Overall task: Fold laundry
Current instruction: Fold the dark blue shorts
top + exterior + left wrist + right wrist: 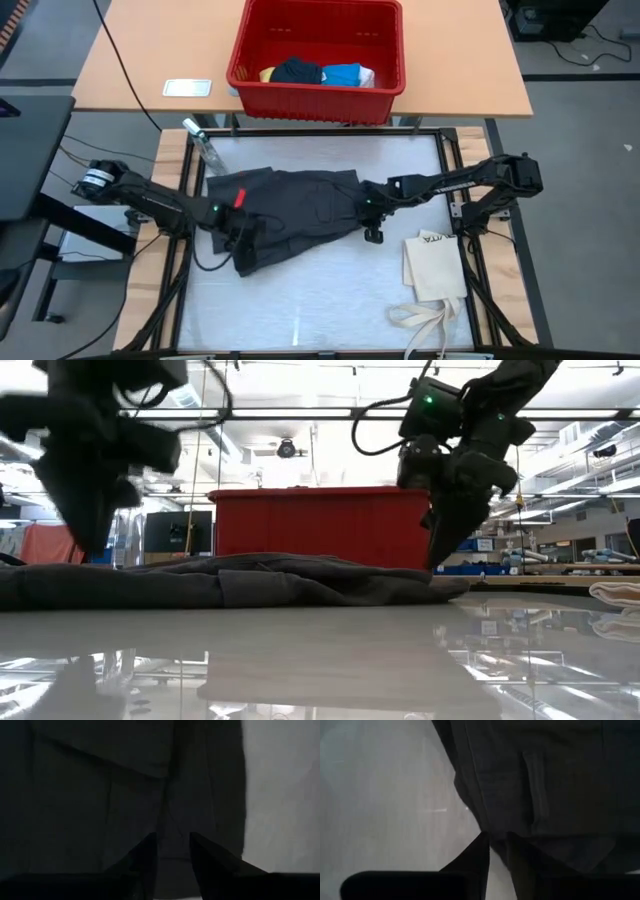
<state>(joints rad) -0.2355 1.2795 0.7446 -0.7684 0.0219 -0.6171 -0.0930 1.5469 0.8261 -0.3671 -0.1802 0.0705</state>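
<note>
The only writing you have is on the flat cream tote bag with long straps [436, 268], lying at the white worktop's [320, 300] right front; dark letters show on it but you cannot read them. Your dark grey cargo shorts with pockets [300, 205] lie spread flat across the middle of the worktop. The left pincer [243, 238] sits over their left front edge, fingers [147, 857] a little apart just above the cloth; it grips nothing. The right pincer [372, 235] points down at the shorts' right edge, its fingers [482, 852] narrowly parted, nothing clearly held. Behind, on the wooden table [140, 60], the red plastic basket [318, 90] holds yellow, navy, bright blue and white cloth pieces [318, 73]. A clear plastic bottle [205, 150] lies near the worktop's left rear corner, and a small white card [190, 87] rests left of the basket.
</note>
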